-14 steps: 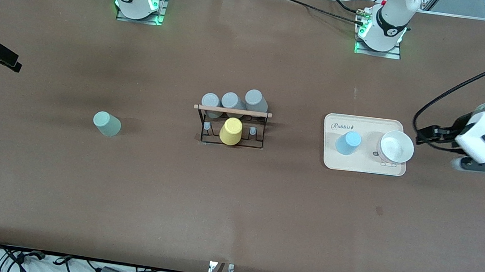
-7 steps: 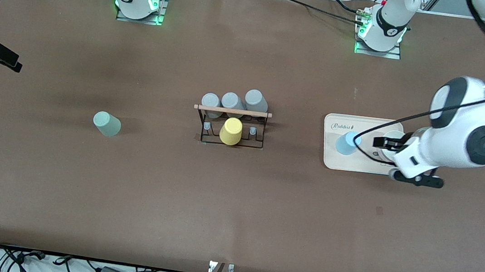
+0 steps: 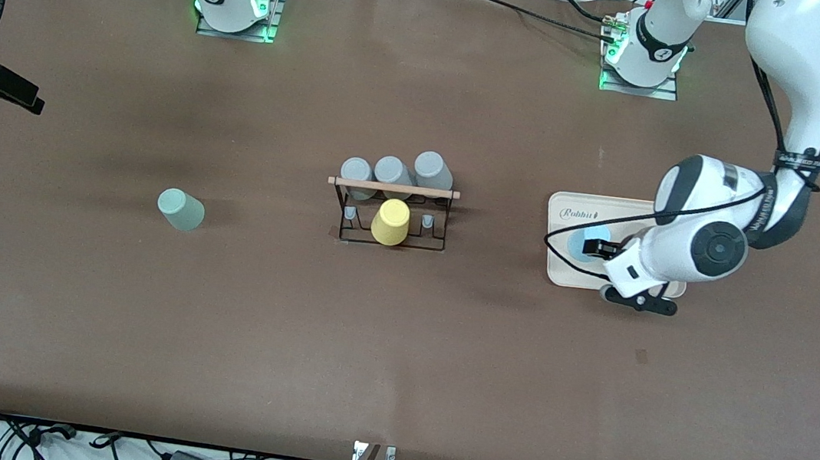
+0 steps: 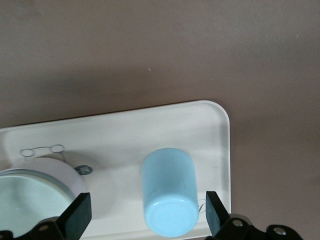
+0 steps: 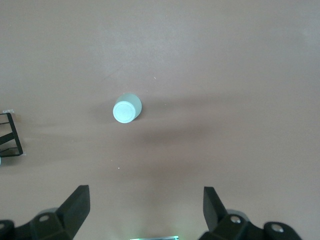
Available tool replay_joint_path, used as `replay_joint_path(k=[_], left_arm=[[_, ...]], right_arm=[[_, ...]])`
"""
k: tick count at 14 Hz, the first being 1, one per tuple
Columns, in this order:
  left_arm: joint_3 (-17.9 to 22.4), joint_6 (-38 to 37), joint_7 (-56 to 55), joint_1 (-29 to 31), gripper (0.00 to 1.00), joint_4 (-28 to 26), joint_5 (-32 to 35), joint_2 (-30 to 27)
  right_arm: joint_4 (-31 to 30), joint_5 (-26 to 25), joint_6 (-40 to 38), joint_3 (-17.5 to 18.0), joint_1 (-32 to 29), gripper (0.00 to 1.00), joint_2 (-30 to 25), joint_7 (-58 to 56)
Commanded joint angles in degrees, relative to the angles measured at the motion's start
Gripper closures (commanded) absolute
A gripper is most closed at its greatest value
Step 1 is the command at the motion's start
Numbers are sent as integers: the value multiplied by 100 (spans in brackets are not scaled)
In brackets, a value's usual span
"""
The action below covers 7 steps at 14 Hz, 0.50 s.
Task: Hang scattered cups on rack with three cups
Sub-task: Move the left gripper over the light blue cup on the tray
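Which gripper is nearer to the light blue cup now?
Left. The left gripper is open over the light blue cup on the tray; the right gripper is high above the green cup.

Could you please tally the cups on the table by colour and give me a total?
Grey cups: 3
Yellow cup: 1
Light blue cup: 1
Sage green cup: 1
Total: 6 cups

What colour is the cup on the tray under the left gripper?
Light blue cup, clearest in the left wrist view, between the open left gripper's fingers.
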Motion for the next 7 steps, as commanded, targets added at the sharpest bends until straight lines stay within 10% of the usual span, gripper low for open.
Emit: replay_joint_path(k=[1, 7], left_arm=[[-191, 149, -229, 37, 0, -406, -80, -198], [-218, 1323, -239, 55, 0, -1442, -71, -505]], right_arm=[[-71, 58, -85, -54, 28, 0, -95, 69], [-62, 50, -85, -54, 36, 0, -77, 61]])
